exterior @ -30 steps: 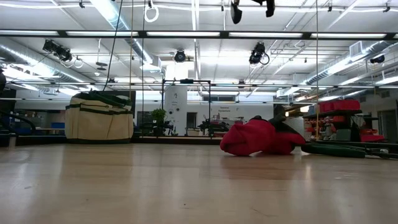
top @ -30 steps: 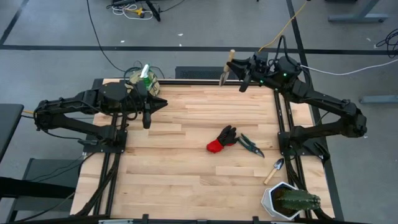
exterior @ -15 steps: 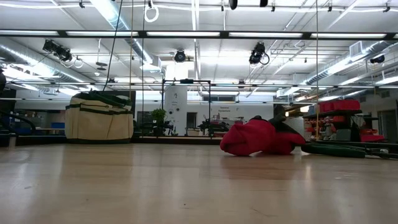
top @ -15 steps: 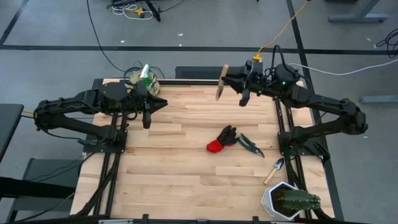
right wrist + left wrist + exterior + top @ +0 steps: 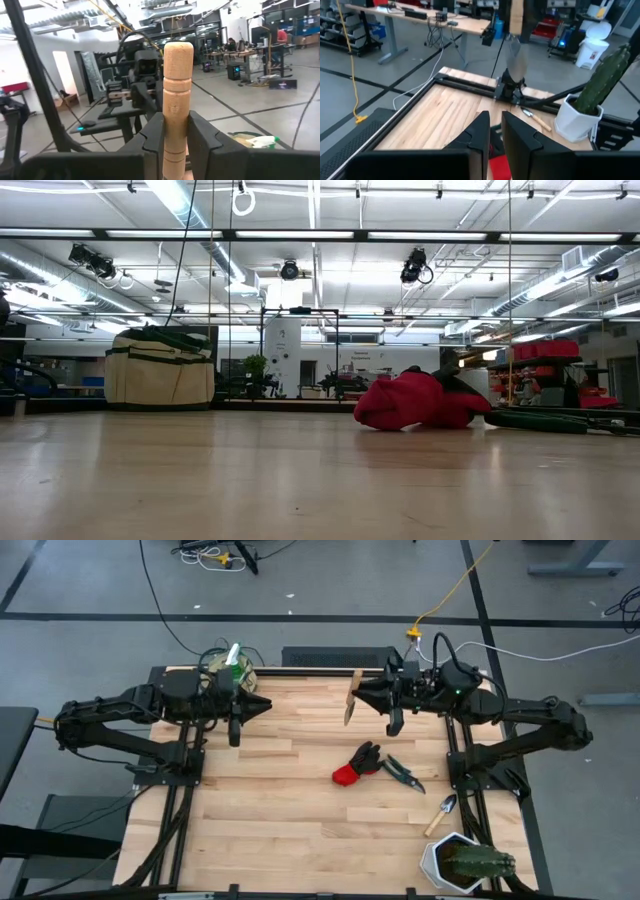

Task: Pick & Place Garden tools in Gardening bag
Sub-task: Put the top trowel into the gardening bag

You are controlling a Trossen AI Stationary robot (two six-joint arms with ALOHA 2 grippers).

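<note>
- The white pot with a cactus [image 5: 462,864] stands at the near right corner of the table [image 5: 300,820], well apart from the bag.
- The red-and-black glove [image 5: 357,764] lies mid-table, with the pruning shears [image 5: 403,773] just beside it on its right; a second trowel [image 5: 441,813] lies nearer the pot.
- The gardening bag [image 5: 228,670] sits at the far left corner, with the green spray bottle [image 5: 233,655] standing out of it.
- The left gripper [image 5: 236,727] hangs just beside the bag, between it and the open tabletop, fingers [image 5: 481,131] nearly together and holding nothing.
- The right arm reaches leftward over the far edge, well above the wood; the right gripper [image 5: 362,695] is clenched on the wooden handle of a trowel [image 5: 351,698].
</note>
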